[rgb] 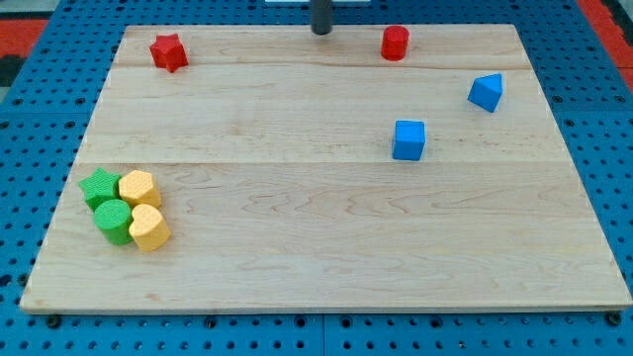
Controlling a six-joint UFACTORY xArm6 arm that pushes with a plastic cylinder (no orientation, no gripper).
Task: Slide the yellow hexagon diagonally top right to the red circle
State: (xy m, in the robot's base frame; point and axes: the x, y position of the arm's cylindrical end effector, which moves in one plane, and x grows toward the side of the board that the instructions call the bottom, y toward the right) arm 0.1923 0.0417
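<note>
The yellow hexagon (139,187) sits at the board's lower left, in a tight cluster with a green star (99,186) to its left, a green round block (114,222) below it and a second yellow block (148,228) of unclear shape below it. The red circle (396,43) stands near the board's top edge, right of centre. My tip (321,31) rests at the top edge, left of the red circle and far from the yellow hexagon, touching no block.
A red star (169,51) lies at the top left. A blue cube (408,139) sits right of centre, and another blue block (486,92) lies near the right edge. The wooden board (316,257) rests on a blue pegboard.
</note>
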